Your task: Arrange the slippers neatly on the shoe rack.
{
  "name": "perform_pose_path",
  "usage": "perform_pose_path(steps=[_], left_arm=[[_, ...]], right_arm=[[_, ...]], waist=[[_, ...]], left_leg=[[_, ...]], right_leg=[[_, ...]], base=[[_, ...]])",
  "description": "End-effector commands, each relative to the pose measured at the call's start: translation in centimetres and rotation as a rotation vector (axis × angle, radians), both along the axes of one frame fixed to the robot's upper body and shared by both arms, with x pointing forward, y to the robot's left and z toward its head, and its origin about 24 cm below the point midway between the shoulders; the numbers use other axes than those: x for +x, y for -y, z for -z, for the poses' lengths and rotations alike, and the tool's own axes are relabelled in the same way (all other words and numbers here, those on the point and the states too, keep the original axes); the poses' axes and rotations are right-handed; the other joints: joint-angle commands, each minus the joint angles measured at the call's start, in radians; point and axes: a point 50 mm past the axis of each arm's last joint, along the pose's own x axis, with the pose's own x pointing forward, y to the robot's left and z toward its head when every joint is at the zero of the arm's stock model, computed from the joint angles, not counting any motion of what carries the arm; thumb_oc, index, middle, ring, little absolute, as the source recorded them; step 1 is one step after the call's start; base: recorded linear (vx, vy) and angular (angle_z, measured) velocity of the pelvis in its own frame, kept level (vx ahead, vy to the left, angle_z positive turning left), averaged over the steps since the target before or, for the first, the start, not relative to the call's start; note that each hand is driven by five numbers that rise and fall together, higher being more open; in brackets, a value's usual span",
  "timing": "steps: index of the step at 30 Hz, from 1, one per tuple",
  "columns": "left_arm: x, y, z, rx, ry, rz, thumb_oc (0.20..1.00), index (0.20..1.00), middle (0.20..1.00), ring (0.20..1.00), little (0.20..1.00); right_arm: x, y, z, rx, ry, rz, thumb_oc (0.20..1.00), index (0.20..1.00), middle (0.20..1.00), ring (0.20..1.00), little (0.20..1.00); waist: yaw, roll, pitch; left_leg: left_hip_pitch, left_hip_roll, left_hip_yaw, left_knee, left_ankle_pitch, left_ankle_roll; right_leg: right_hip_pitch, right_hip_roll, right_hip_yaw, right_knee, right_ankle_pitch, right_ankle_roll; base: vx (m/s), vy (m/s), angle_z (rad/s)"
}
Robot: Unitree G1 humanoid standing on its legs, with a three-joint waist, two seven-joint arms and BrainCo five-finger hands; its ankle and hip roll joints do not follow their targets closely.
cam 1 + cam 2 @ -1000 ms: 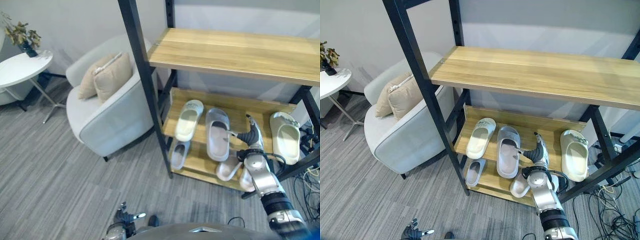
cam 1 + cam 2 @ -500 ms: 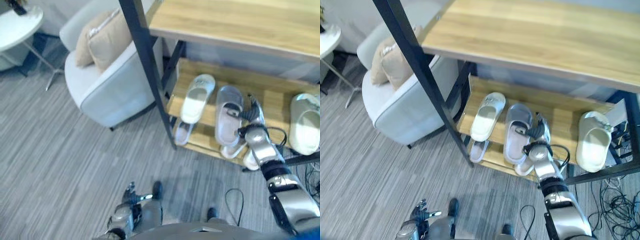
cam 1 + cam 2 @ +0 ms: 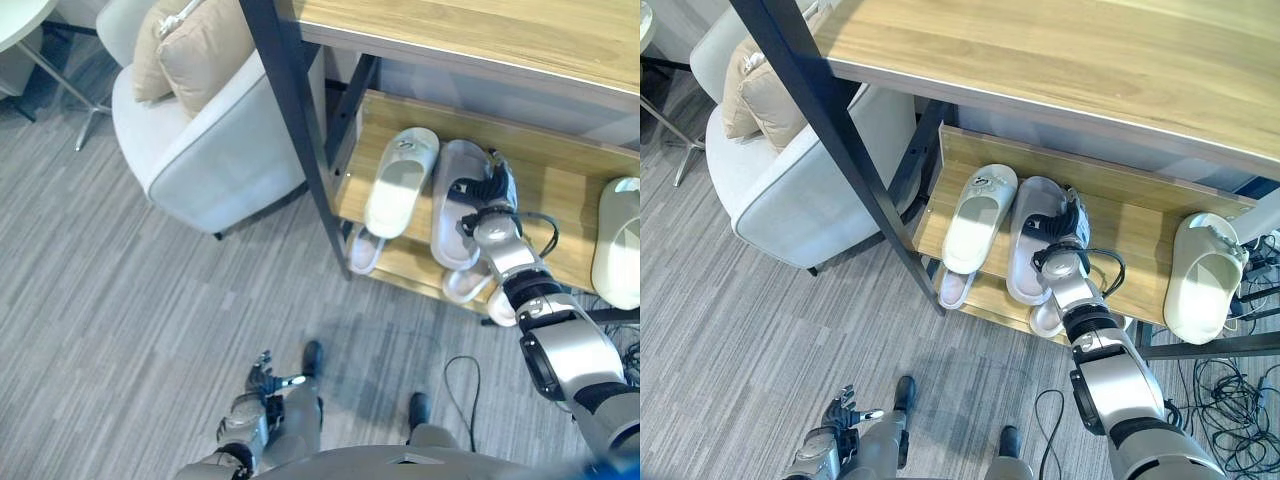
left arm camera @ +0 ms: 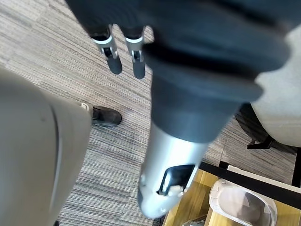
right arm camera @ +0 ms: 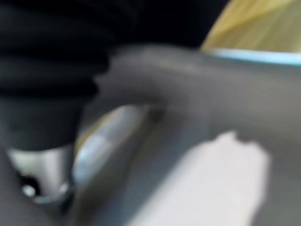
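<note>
The left hand [image 3: 252, 385] hangs low near the floor, fingers loosely spread. On the shoe rack's middle shelf [image 3: 560, 205], the pale grey slipper [image 3: 455, 215] lies lengthwise, toe toward the back. The right hand [image 3: 492, 196] has moved onto its strap; its fingers' state probably can't be told.

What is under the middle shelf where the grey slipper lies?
Under the middle shelf sits a lower shelf with slippers: one heel on the left, another below the right hand. The shelf above covers the rest of them.
</note>
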Motion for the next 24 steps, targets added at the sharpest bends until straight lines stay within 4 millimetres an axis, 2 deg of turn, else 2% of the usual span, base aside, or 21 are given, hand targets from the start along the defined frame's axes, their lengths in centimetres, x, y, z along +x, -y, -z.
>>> perform_pose_path(steps=[1, 4, 7, 10, 11, 12, 13, 14, 16, 20, 21, 22, 23, 24], left_arm=[[1.5, -1.1, -0.8, 0.03, 0.056, -0.023, 1.0, 1.0, 1.0, 1.0, 1.0], [1.6, -0.9, -0.9, 0.004, 0.072, -0.027, 1.0, 1.0, 1.0, 1.0, 1.0], [1.4, -1.0, -0.8, 0.006, 0.068, -0.04, 1.0, 1.0, 1.0, 1.0, 1.0], [1.0, -0.8, -0.6, 0.022, 0.054, -0.022, 1.0, 1.0, 1.0, 1.0, 1.0], [0.4, -0.7, -0.4, 0.02, 0.044, -0.015, 1.0, 1.0, 1.0, 1.0, 1.0], [0.2, -0.5, -0.3, 0.017, 0.038, -0.011, 1.0, 1.0, 1.0, 1.0, 1.0], [0.2, -0.5, -0.3, 0.017, 0.038, -0.011, 1.0, 1.0, 1.0, 1.0, 1.0], [0.0, -0.4, -0.2, 0.008, 0.034, -0.015, 1.0, 1.0, 1.0, 1.0, 1.0], [0.2, -0.4, -0.4, 0.003, 0.053, -0.031, 1.0, 1.0, 1.0, 1.0, 1.0], [2.8, -1.1, -2.2, -0.015, 0.218, -0.119, 1.0, 1.0, 1.0, 1.0, 1.0], [2.8, -1.1, -2.2, -0.015, 0.218, -0.119, 1.0, 1.0, 1.0, 1.0, 1.0], [5.6, -2.5, -4.6, -0.05, 0.393, -0.238, 1.0, 1.0, 1.0, 1.0, 1.0], [5.6, -2.5, -4.6, -0.051, 0.393, -0.239, 1.0, 1.0, 1.0, 1.0, 1.0], [6.6, -3.4, -5.8, -0.076, 0.472, -0.307, 1.0, 1.0, 1.0, 1.0, 1.0]], right_arm=[[0.9, -0.9, -1.9, 0.031, 0.081, 0.017, 0.2, 0.2, 0.2, 0.2, 0.2], [0.6, -0.9, -1.8, 0.019, 0.11, 0.04, 0.2, 0.2, 0.2, 0.2, 0.2], [-0.8, -0.4, -0.7, 0.041, 0.143, 0.109, 0.2, 0.2, 0.2, 0.2, 0.2], [-4.8, -0.7, 2.8, 0.071, 0.171, 0.134, 0.2, 0.2, 0.2, 0.2, 0.2], [-7.1, -0.7, 4.4, 0.063, 0.164, 0.125, 0.2, 0.2, 0.2, 0.2, 0.2], [-8.2, -0.6, 5.2, 0.048, 0.156, 0.125, 0.2, 0.2, 0.2, 0.2, 0.2], [-8.2, -0.6, 5.2, 0.048, 0.156, 0.125, 0.2, 0.2, 0.2, 0.2, 0.2], [-10.3, -0.3, 6.4, 0.03, 0.147, 0.134, 0.2, 0.2, 0.2, 0.2, 0.2], [-11.7, -0.1, 6.9, 0.034, 0.16, 0.147, 0.2, 0.2, 0.2, 0.2, 0.2], [-13.1, -0.8, 6.7, 0.027, 0.192, 0.089, 0.2, 0.2, 0.2, 0.2, 0.2], [-13.1, -0.8, 6.7, 0.027, 0.192, 0.088, 0.2, 0.2, 0.2, 0.2, 0.2], [-13.7, -1.3, 6.8, 0.021, 0.195, 0.043, 0.2, 0.2, 0.2, 0.2, 0.2], [-13.7, -1.3, 6.8, 0.021, 0.195, 0.042, 0.2, 0.2, 0.2, 0.2, 0.2], [-13.9, -1.6, 7.2, 0.047, 0.187, 0.034, 0.2, 0.2, 0.2, 0.2, 0.2]], waist=[[0.002, -0.057, 0.029], [-0.001, -0.054, 0.034], [-0.008, -0.052, 0.033], [-0.022, -0.051, 0.019], [-0.029, -0.054, 0.0], [-0.032, -0.055, -0.009], [-0.032, -0.055, -0.01], [-0.039, -0.056, -0.024], [-0.043, -0.058, -0.026], [-0.044, -0.067, 0.007], [-0.044, -0.067, 0.006], [-0.049, -0.078, 0.033], [-0.051, -0.077, 0.03], [-0.055, -0.079, 0.035]], left_leg=[[-0.049, 0.016, -0.054, 0.097, -0.096, 0.002], [-0.04, 0.02, -0.048, 0.092, -0.097, 0.002], [-0.026, 0.027, -0.04, 0.088, -0.098, 0.002], [0.003, 0.037, -0.027, 0.071, -0.098, 0.004], [0.018, 0.041, -0.019, 0.07, -0.104, 0.006], [0.025, 0.041, -0.016, 0.073, -0.109, 0.007], [0.025, 0.041, -0.016, 0.073, -0.109, 0.007], [0.04, 0.039, -0.006, 0.083, -0.123, 0.012], [0.05, 0.043, 0.011, 0.096, -0.134, 0.016], [0.036, 0.061, 0.057, 0.145, -0.156, 0.015], [0.034, 0.062, 0.057, 0.148, -0.157, 0.015], [-0.046, 0.067, 0.061, 0.225, -0.174, 0.009], [-0.051, 0.067, 0.059, 0.23, -0.176, 0.009], [-0.1, 0.067, 0.052, 0.281, -0.189, 0.005]], right_leg=[[0.003, -0.056, 0.047, -0.055, 0.106, 0.053], [0.005, -0.058, 0.054, -0.056, 0.109, 0.055], [0.009, -0.058, 0.06, -0.056, 0.108, 0.056], [0.023, -0.059, 0.065, -0.061, 0.108, 0.059], [0.033, -0.062, 0.065, -0.06, 0.106, 0.061], [0.04, -0.063, 0.064, -0.06, 0.103, 0.062], [0.04, -0.063, 0.064, -0.06, 0.103, 0.062], [0.05, -0.064, 0.063, -0.041, 0.086, 0.063], [0.037, -0.062, 0.061, 0.002, 0.076, 0.064], [-0.039, -0.054, 0.015, 0.076, 0.102, 0.073], [-0.041, -0.054, 0.016, 0.078, 0.102, 0.073], [-0.088, -0.048, -0.021, 0.101, 0.134, 0.078], [-0.092, -0.047, -0.021, 0.102, 0.134, 0.078], [-0.118, -0.042, -0.015, 0.123, 0.134, 0.078]], base=[[0.0, 0.0, 0.0], [0.0, 0.003, -0.01], [0.01, 0.005, -0.02], [0.05, 0.015, -0.02], [0.1, 0.027, -0.09], [0.07, 0.023, -0.2], [0.08, 0.045, -0.27], [0.07, 0.057, -0.17], [0.04, 0.072, 0.06], [-0.08, 0.023, -0.33], [-0.28, -0.055, -0.59], [-0.22, -0.046, -0.41], [-0.3, -0.057, -0.19], [-0.12, 0.007, 0.01]])
